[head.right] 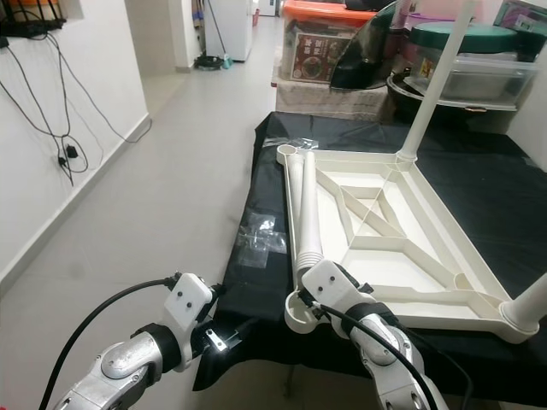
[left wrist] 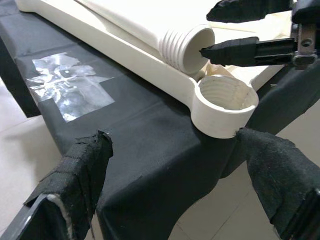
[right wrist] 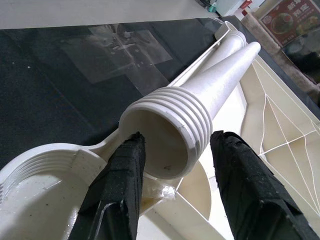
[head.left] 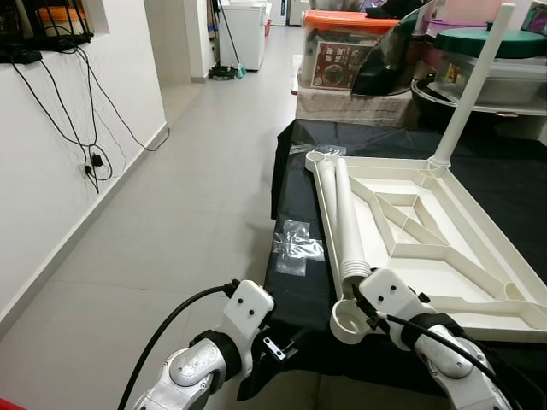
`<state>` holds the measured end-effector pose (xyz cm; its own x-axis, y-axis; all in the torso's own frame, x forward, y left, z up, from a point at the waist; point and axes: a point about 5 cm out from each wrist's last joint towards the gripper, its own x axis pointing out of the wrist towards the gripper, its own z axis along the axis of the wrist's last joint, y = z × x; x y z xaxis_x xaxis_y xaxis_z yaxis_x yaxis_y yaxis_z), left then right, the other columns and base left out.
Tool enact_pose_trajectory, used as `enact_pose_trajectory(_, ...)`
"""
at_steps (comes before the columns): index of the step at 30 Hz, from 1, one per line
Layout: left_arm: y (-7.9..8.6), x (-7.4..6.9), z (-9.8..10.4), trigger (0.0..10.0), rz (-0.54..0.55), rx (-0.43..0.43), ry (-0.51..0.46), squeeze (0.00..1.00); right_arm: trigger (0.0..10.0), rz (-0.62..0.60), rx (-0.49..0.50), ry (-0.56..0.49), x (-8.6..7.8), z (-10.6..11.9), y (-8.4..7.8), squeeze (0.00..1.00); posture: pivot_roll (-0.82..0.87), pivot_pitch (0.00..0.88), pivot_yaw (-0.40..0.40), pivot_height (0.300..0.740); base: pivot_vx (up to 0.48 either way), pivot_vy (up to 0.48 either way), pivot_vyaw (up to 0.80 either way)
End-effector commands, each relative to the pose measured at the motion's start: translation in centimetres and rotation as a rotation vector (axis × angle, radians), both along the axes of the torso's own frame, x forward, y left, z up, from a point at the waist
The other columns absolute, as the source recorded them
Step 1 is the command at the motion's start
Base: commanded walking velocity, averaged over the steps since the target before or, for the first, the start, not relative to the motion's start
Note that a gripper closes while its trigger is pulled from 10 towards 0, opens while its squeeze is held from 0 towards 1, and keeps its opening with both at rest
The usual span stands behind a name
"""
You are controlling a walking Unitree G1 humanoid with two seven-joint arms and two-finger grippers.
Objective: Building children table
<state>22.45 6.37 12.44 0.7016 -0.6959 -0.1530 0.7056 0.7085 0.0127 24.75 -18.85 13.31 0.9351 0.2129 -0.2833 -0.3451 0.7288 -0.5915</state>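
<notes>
The upright leg (head.left: 474, 85) is cut off at the top edge in the right eye view. The tabletop (head.left: 444, 256) is clipped at the right border in the left eye view. The right gripper (right wrist: 175, 175) is hidden behind its own wrist housing in both eye views, and its fingers (right wrist: 117, 192) are cropped at the bottom of the right wrist view. The print on the box label (head.left: 338, 61) is too small to be read. The left gripper (left wrist: 175, 175) fingers are cropped below in the left wrist view.

Upturned tabletop (head.left: 444, 256) on the cloth-covered table (head.left: 295, 290), two loose legs (head.left: 349, 224) lying along its left edge, upright leg (head.left: 472, 85) at far right corner, clear tape (head.left: 296, 245) left of it near the left edge.
</notes>
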Motion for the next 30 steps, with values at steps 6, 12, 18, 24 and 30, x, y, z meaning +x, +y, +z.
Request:
enact_pose_trajectory(6,-0.1,-0.3,0.1,10.0,-0.007,0.007,-0.008,0.00,10.0,-0.037,-0.021,-0.033,1.1,0.1,0.1,0.00,0.09,0.000,-0.088,0.740,0.000,0.000,0.00)
enact_pose_trajectory(12,-0.1,-0.4,0.1,10.0,-0.008,0.006,-0.009,0.00,10.0,-0.069,-0.044,-0.045,1.7,0.1,-0.5,0.00,0.09,0.000,-0.087,0.740,0.000,0.000,0.00)
enact_pose_trajectory(18,-0.1,-0.5,0.1,10.0,-0.012,0.006,-0.008,0.00,10.0,-0.076,-0.060,-0.051,2.0,0.0,-0.4,0.00,0.09,0.000,-0.088,0.740,0.000,0.000,0.00)
enact_pose_trajectory(24,-0.1,-0.6,0.1,10.0,-0.013,0.008,-0.008,0.00,10.0,-0.114,-0.058,-0.067,3.1,-0.1,-0.1,0.00,0.09,0.005,-0.092,0.740,0.000,0.000,0.00)
enact_pose_trajectory(30,-0.1,-0.6,0.2,10.0,-0.012,0.008,-0.009,0.00,10.0,-0.133,-0.046,-0.092,3.6,0.0,0.2,0.00,0.09,0.005,-0.092,0.740,0.000,0.000,0.00)
